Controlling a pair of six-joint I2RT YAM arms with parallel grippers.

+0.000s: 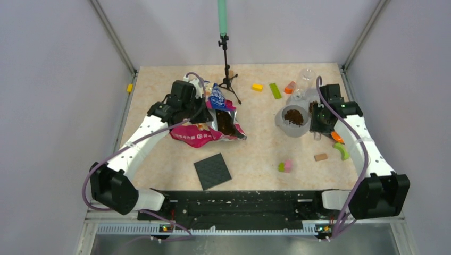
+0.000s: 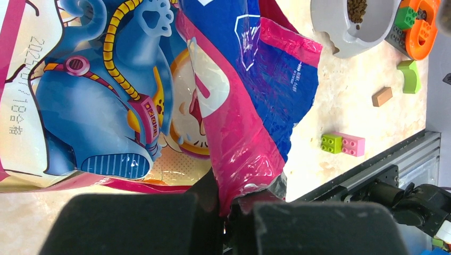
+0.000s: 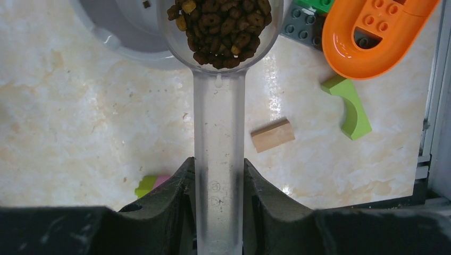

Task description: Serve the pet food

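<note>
Right tool clamps scoop, pet food end pointing forward; left tool pinches bag.

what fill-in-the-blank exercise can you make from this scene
The right end effector grips a clear ___.
The left end effector pinches the printed ___.
The grey ___ already holds kibble.
Missing: scoop, bag, bowl.

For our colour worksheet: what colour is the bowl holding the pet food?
The bowl is grey; left wrist view.
</note>
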